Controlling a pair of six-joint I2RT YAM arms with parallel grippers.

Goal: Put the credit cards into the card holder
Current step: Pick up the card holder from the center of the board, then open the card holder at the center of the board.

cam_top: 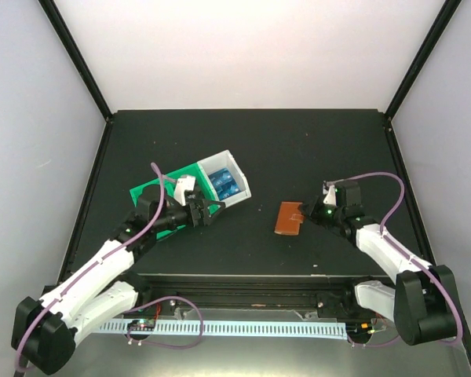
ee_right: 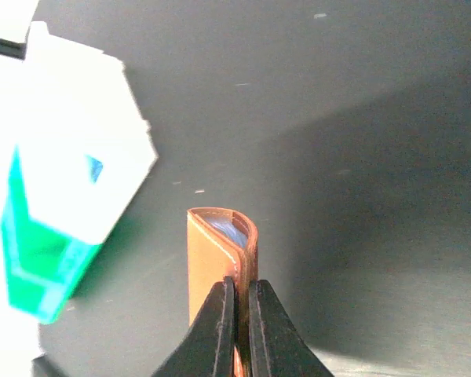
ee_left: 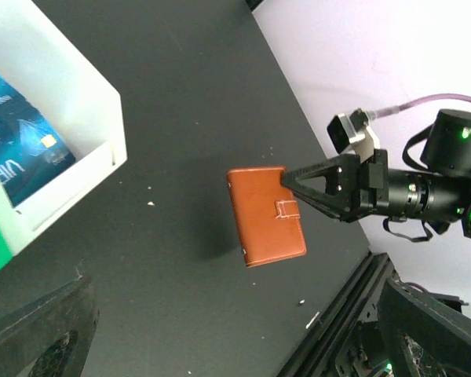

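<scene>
Right of centre, the right gripper (cam_top: 304, 215) is pinched tight on the edge of the brown card holder (cam_top: 288, 218), so best pass it to the left gripper (cam_top: 212, 210), wide open and empty, before fetching the blue credit cards (cam_top: 224, 183) from the white tray (cam_top: 153, 191) at centre left.

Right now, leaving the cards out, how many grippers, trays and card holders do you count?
Grippers: 2, left gripper and right gripper
Trays: 2, green tray and white tray
Card holder: 1
Total: 5

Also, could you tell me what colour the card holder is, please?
The card holder is brown, clearest in the left wrist view.
</scene>
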